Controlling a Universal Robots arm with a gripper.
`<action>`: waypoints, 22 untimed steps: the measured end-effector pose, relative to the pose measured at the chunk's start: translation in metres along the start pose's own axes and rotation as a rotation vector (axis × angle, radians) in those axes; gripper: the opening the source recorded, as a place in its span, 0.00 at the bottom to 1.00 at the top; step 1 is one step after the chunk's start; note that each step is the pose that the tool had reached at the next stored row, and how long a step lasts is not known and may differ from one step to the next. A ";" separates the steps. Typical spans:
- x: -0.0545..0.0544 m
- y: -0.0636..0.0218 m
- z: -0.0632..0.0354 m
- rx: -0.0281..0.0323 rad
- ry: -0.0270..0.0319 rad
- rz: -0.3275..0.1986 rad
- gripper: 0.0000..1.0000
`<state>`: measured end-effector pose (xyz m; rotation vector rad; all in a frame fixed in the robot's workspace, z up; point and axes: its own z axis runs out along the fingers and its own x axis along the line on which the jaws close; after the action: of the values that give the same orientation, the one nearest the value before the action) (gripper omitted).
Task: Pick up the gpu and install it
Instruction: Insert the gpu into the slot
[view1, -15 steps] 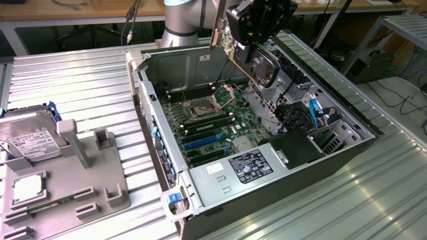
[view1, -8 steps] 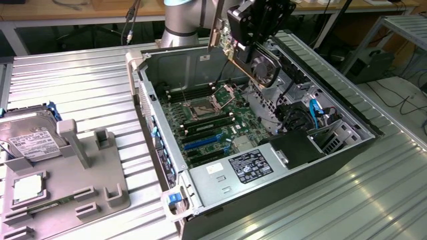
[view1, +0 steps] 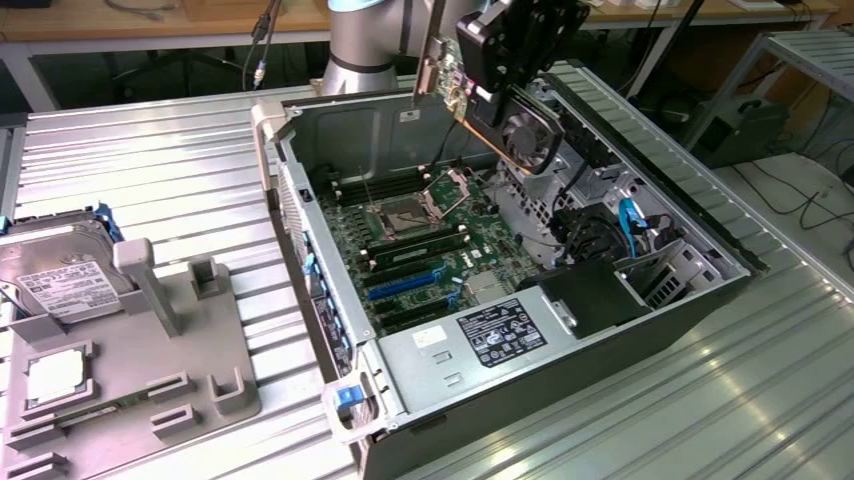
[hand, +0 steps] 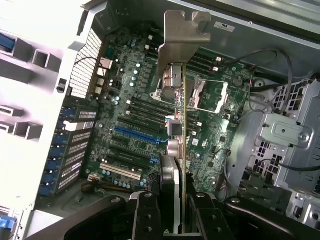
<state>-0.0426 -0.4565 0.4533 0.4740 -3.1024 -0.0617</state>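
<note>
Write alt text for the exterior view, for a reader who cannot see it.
The end effector holds the gpu in the air over the open computer case, above its exposed motherboard. On the exterior view's left, a hard drive and a square processor chip sit in a grey holder on the metal table.

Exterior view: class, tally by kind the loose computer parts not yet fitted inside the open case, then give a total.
gpu: 1
hard drive: 1
processor chip: 1
memory stick: 1
Total: 4
</note>
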 end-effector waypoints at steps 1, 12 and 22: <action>0.000 0.0000 0.0000 0.0000 0.0001 -0.003 0.28; 0.000 0.0000 0.0000 -0.0002 0.0018 -0.046 0.28; 0.000 0.0000 0.0000 -0.0003 0.0034 -0.087 0.28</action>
<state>-0.0426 -0.4565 0.4534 0.6082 -3.0772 -0.0615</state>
